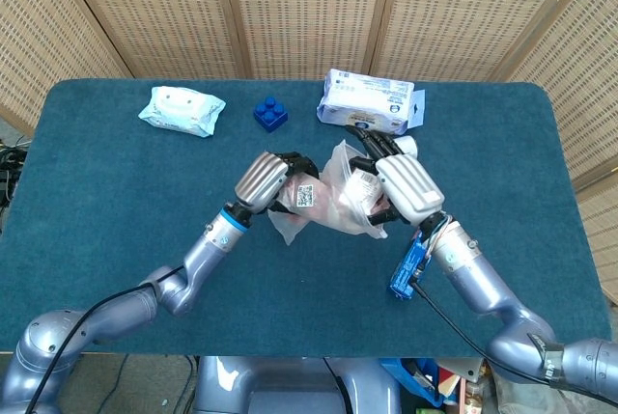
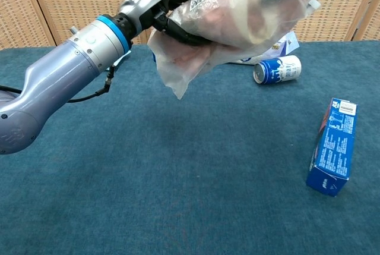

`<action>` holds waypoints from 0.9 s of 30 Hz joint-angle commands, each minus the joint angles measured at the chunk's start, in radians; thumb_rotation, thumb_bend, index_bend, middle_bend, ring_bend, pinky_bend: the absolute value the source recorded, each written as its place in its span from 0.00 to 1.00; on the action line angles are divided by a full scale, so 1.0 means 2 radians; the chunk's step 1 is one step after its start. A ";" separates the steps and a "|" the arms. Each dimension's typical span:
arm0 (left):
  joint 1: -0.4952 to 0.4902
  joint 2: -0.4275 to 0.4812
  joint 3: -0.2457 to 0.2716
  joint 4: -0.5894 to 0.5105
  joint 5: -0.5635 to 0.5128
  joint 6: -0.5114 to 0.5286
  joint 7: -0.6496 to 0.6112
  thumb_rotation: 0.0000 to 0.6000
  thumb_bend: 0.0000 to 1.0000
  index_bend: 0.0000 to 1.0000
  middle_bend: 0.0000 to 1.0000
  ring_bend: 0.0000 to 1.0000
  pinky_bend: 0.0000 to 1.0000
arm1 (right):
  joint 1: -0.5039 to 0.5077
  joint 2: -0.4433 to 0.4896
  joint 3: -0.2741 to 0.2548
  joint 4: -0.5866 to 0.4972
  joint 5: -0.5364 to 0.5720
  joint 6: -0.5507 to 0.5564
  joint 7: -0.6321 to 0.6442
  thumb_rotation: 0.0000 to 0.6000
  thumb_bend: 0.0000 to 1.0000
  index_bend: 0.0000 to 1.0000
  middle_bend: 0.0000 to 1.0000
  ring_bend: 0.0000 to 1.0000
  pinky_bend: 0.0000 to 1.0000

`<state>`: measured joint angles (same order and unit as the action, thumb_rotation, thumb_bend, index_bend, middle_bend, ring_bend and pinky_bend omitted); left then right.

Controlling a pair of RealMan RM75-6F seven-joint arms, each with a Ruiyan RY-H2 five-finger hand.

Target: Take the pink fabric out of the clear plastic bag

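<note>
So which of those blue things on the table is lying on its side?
The blue can beside the white packet lies on its side. The blue box lies flat on the table, and the small blue brick sits flat.

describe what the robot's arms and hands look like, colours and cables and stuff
Both arms are glossy silver-grey tubes. The left arm has a bright blue ring at the wrist and a thin black cable alongside. The left hand and right hand have ribbed silver backs and black fingers.
</note>
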<state>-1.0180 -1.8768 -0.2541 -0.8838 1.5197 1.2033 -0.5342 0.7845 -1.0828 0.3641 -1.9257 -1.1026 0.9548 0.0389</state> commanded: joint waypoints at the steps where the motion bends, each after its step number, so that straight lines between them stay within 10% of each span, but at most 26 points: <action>1: 0.001 0.003 0.000 -0.003 -0.001 0.001 -0.001 1.00 0.43 0.59 0.58 0.48 0.62 | 0.006 0.011 -0.002 -0.006 0.007 -0.016 -0.005 1.00 0.00 0.31 0.00 0.00 0.00; 27: -0.010 0.008 -0.028 -0.034 -0.033 -0.012 -0.001 1.00 0.43 0.59 0.58 0.48 0.62 | 0.058 0.011 -0.007 -0.020 0.076 -0.033 -0.083 1.00 0.00 0.23 0.00 0.00 0.00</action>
<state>-1.0378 -1.8612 -0.3099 -0.9501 1.4545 1.1793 -0.5360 0.8985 -1.0601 0.3516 -1.9661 -0.9543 0.8885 -0.1224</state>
